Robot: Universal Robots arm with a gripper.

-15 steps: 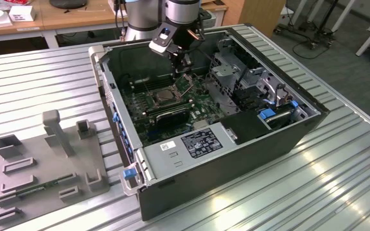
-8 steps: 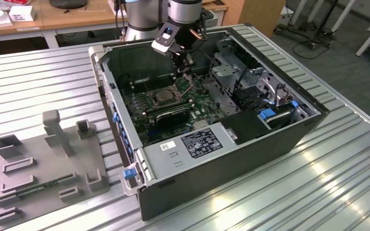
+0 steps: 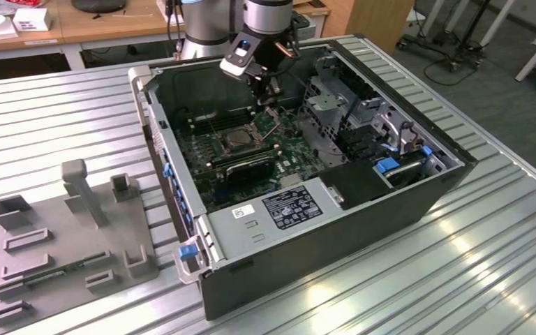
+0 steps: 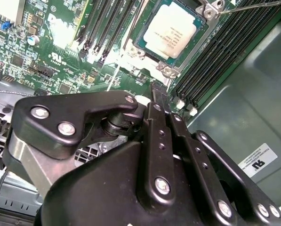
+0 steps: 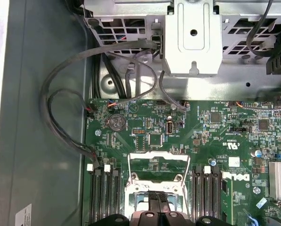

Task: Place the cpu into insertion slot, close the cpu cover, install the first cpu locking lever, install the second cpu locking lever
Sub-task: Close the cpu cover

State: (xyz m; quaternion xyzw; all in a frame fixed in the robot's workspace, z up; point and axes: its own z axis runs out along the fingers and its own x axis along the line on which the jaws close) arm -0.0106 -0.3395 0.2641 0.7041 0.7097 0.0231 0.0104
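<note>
Cpu sits in the insertion slot mid-motherboard. The cpu cover stands open. Gripper hovers just beside, fingers pinched together, empty.

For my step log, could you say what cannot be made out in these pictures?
Exterior view: the insertion slot is too small to show its contents.
First wrist view: the pincer and the picture's edge hide most of it.
Second wrist view: the edge clips the cpu.
</note>
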